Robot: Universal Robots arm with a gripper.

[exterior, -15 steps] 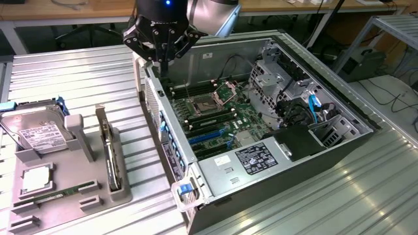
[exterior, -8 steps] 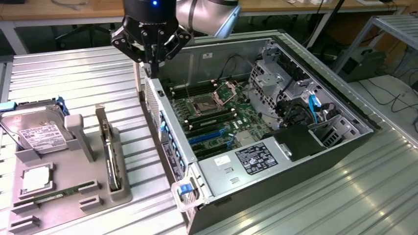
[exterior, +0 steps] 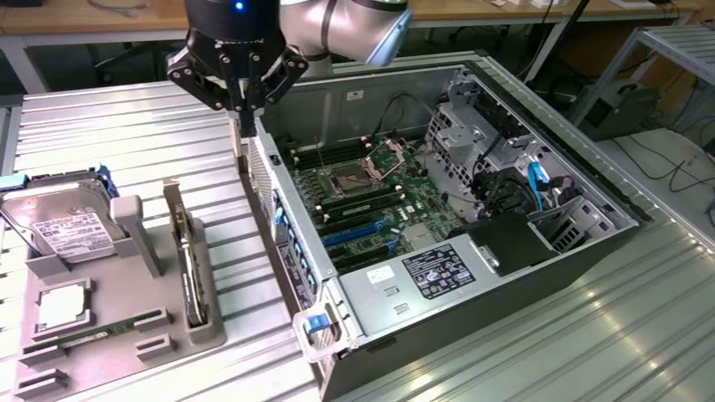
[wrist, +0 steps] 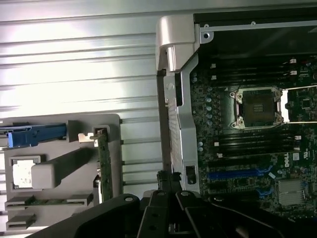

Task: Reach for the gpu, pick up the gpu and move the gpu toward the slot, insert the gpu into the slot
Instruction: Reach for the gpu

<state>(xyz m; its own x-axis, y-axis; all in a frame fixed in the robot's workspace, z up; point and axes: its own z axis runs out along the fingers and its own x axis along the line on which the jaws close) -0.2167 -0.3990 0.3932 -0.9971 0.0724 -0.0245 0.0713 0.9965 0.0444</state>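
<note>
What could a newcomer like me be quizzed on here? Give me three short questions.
1. True or false: the gpu is plugged into the blue slot.
2. What sits in the gray holder on the exterior view's left of the gpu? A) hard drive B) keyboard C) fan
3. Fill in: the gripper hangs above the rim of the open computer ____.
Key: 1 false, it stands on edge in the holder; 2 A; 3 case.
</note>
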